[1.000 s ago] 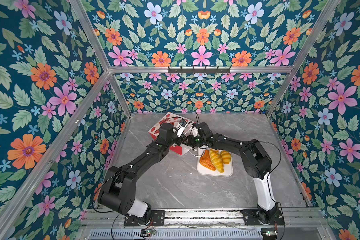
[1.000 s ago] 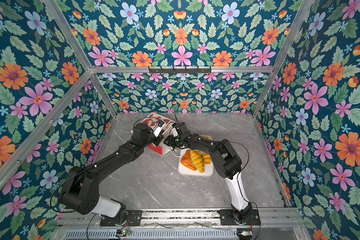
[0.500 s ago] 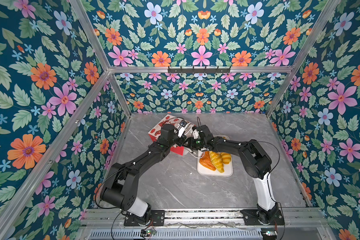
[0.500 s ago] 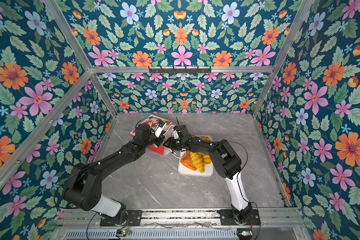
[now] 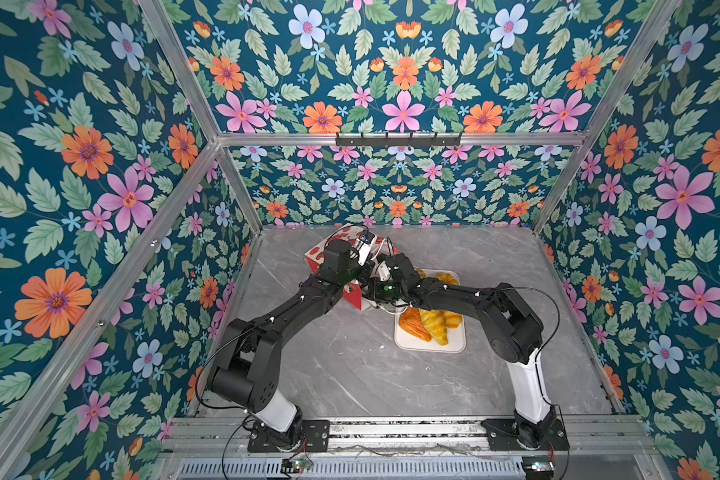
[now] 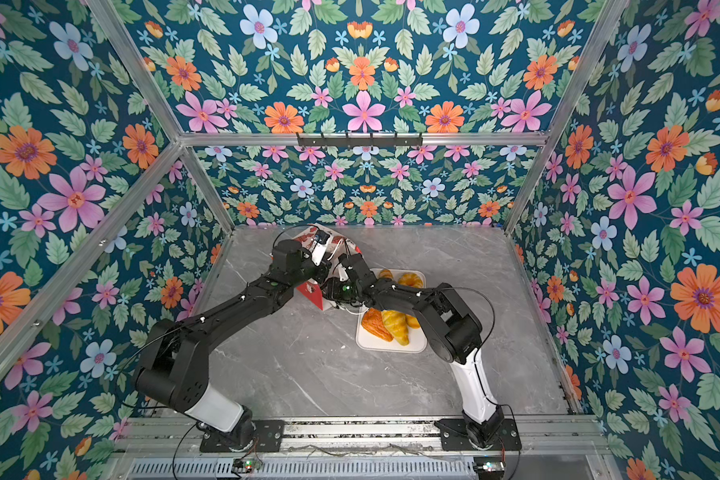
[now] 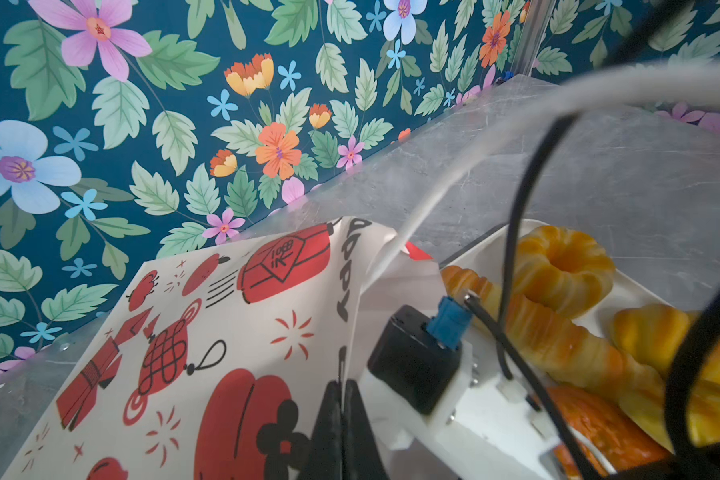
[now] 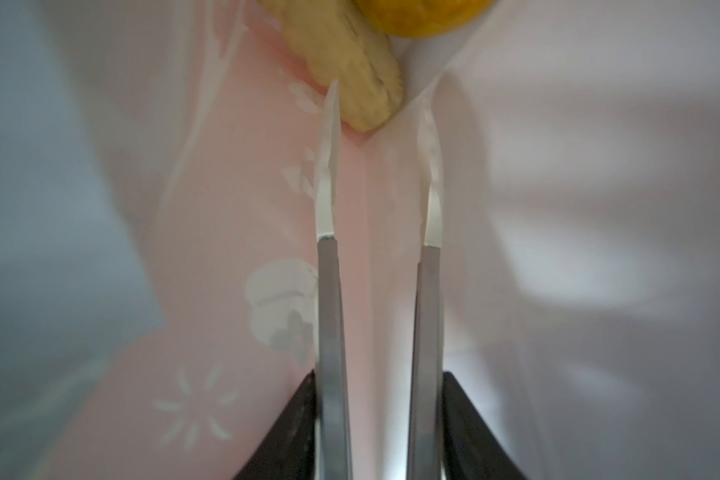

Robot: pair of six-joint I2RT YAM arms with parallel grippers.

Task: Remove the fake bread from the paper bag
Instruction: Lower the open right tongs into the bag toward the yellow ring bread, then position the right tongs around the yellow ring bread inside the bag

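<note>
Looking across both top views, you find both arms barely moved at the paper bag (image 5: 316, 254); left wrist view, your left gripper (image 7: 341, 411) still pinches its rim; right wrist view, your right gripper (image 8: 379, 97) stands parted inside, beside the fake bread (image 8: 350, 54).
</note>
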